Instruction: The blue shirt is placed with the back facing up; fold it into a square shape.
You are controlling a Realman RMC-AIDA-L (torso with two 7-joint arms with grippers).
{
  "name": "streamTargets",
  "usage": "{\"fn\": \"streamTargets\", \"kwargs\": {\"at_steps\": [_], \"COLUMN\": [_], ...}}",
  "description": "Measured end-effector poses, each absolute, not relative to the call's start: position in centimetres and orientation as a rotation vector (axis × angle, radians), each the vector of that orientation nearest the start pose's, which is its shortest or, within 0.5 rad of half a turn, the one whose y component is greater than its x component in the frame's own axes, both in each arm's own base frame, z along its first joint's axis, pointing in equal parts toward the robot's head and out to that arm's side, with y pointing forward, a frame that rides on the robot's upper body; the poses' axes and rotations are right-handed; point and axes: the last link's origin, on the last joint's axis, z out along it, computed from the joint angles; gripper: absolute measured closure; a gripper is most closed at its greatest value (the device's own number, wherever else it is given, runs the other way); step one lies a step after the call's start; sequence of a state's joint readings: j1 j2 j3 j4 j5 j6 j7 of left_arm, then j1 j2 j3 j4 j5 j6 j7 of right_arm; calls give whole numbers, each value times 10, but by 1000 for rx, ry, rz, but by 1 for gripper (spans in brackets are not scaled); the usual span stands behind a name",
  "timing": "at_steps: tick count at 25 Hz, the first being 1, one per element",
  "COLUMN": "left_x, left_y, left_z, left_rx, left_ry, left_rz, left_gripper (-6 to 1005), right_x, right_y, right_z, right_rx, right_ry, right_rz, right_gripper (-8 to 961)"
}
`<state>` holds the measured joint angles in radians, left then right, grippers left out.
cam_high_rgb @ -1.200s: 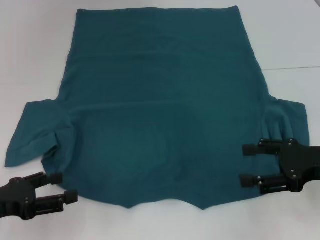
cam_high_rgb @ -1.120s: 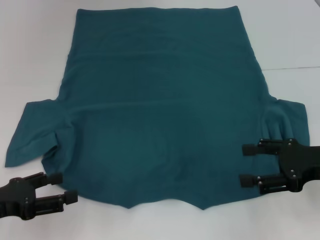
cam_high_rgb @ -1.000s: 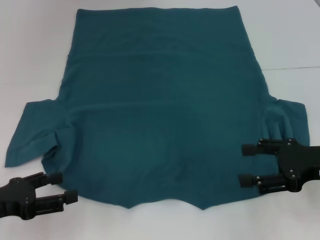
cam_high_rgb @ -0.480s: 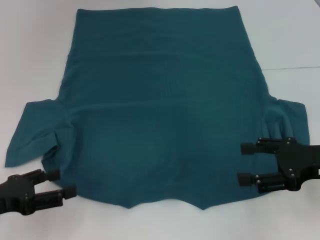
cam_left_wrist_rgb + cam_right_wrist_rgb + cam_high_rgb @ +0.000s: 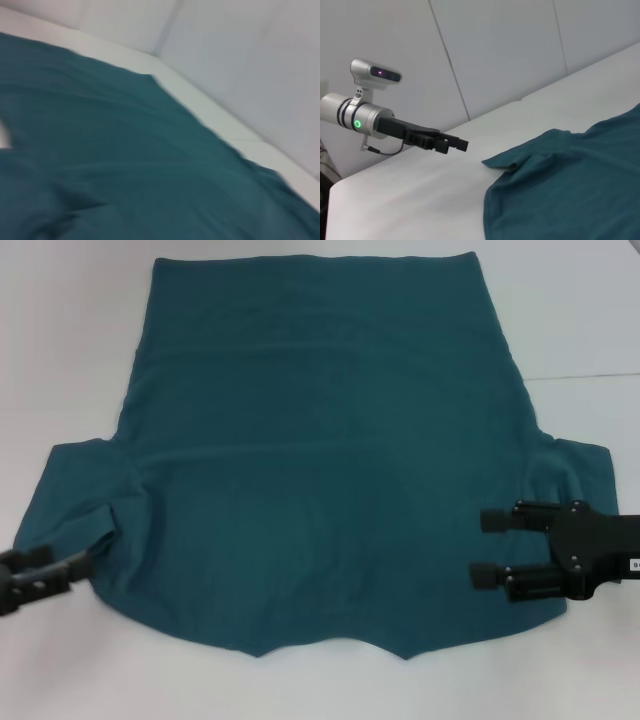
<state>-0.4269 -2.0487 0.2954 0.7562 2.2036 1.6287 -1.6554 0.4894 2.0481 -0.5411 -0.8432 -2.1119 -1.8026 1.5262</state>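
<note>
— Head view: where's the shirt (image 5: 320, 450)?
— Flat on the table (image 5: 60, 330), unfolded. Right gripper (image 5: 482, 548) spread wide over its right side; left gripper (image 5: 75, 562) near-left, fingers wide apart.
— Advice?
— Pinch each edge squarely.

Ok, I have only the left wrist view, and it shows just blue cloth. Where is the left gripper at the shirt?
Observer: The left gripper is at the near corner of the shirt's left sleeve.
Operator: And the right one?
Observer: The right gripper is open, over the shirt's right edge, just nearer than the right sleeve.
Operator: Is any fold made?
Observer: No, the shirt lies spread flat on the white table.
</note>
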Motion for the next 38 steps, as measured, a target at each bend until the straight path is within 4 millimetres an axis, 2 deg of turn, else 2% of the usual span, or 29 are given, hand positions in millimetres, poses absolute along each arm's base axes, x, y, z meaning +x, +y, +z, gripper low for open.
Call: {"fn": "streamTargets", "kwargs": {"at_steps": [7, 15, 38], "left_x": [-356, -371, -370], "left_y": [308, 316, 339], "left_z": [77, 68, 54], "left_rx": [-2136, -2014, -1921], "left_ry": [-1288, -1400, -1413], "left_rz": [-598, -474, -362], "left_gripper": [106, 118, 152], "right_x": [268, 263, 260], "right_y": [315, 318, 318], "right_z": [58, 57, 55], "right_rx": [-2737, -2737, -2743], "right_ry": [738, 742, 744], "right_rz": [687, 695, 703], "right_gripper": [26, 27, 26]}}
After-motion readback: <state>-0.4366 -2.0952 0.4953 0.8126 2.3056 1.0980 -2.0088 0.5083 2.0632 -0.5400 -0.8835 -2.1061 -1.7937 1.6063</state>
